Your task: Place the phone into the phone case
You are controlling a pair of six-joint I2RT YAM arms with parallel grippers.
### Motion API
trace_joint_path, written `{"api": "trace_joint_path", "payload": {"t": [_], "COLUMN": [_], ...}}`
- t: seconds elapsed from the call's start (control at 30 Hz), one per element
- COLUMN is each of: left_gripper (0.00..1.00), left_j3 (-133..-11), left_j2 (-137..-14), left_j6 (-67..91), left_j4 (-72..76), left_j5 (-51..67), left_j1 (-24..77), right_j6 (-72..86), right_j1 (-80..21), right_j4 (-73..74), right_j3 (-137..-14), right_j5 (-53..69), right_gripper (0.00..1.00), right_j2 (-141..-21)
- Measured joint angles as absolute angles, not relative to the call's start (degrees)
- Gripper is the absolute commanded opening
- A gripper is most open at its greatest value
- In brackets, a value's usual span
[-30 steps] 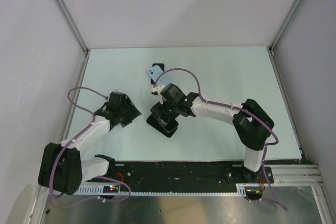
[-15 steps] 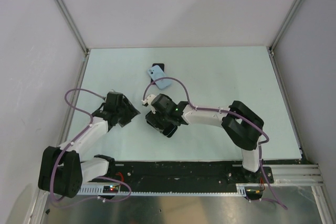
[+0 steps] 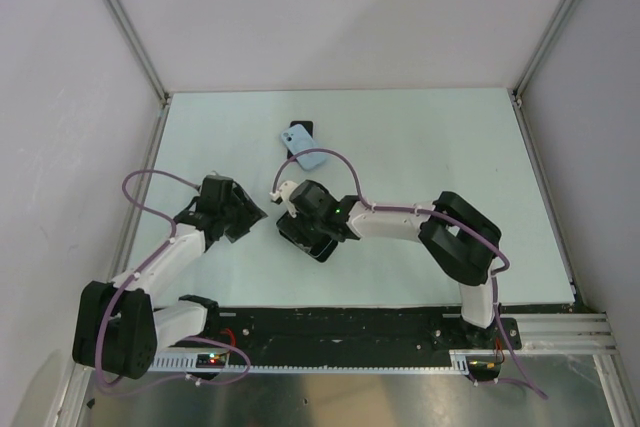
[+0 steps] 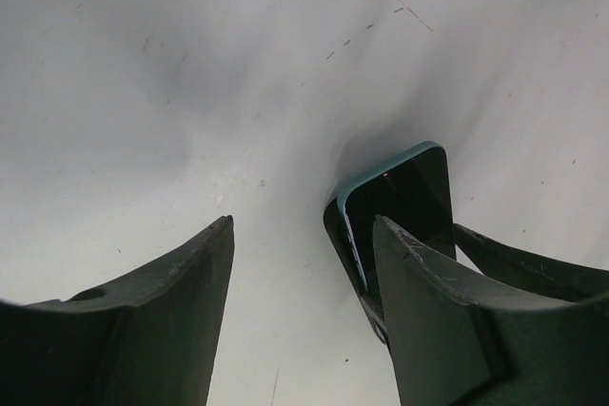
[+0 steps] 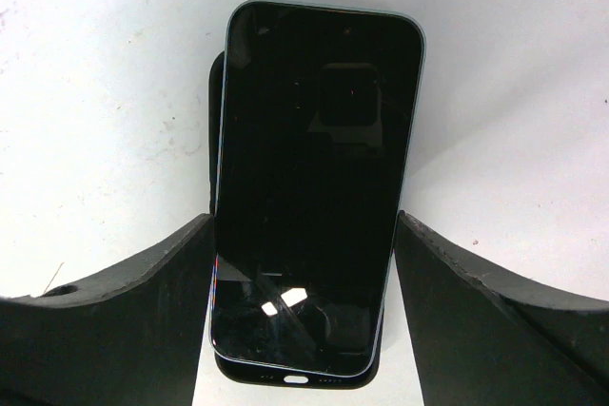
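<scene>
Worktop (image 3: 430, 147): pale, scuffed, closed in by white panels (image 3: 330, 17) on 3 sides. Left gripper (image 4: 300, 225) hangs low over bare surface, fingers apart, empty. Just to its right, the black phone case (image 3: 320, 249) lies flat. The phone (image 5: 314, 159), screen up, rests tilted on it, not seated. Right gripper (image 5: 304, 221) is spread wide, clamping the phone's 2 long edges. Behind: pale blue slab (image 3: 306, 153) overlapping a black one (image 3: 301, 129).
</scene>
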State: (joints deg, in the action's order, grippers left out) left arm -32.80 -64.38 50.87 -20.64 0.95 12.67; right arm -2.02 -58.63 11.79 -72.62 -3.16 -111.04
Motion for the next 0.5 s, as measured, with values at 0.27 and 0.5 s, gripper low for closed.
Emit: {"api": "trace_joint_path", "payload": {"t": [0.27, 0.5], "left_gripper": [0.64, 0.68], "left_j3": [-32.80, -33.30], "left_j2": [-65.17, -66.78], "left_j6": [50.37, 49.47], "left_j4": [-20.64, -20.64], "left_j5": [2.15, 2.15], "left_j1": [12.67, 12.64], "right_j6": [-2.00, -1.39], "right_j1": [-57.87, -57.12], "right_j4": [9.89, 8.10], "right_j3": [-71.29, -68.99], "right_j5": [-1.23, -0.84], "right_gripper": [0.82, 0.93], "right_j2": [-110.54, -108.97]}}
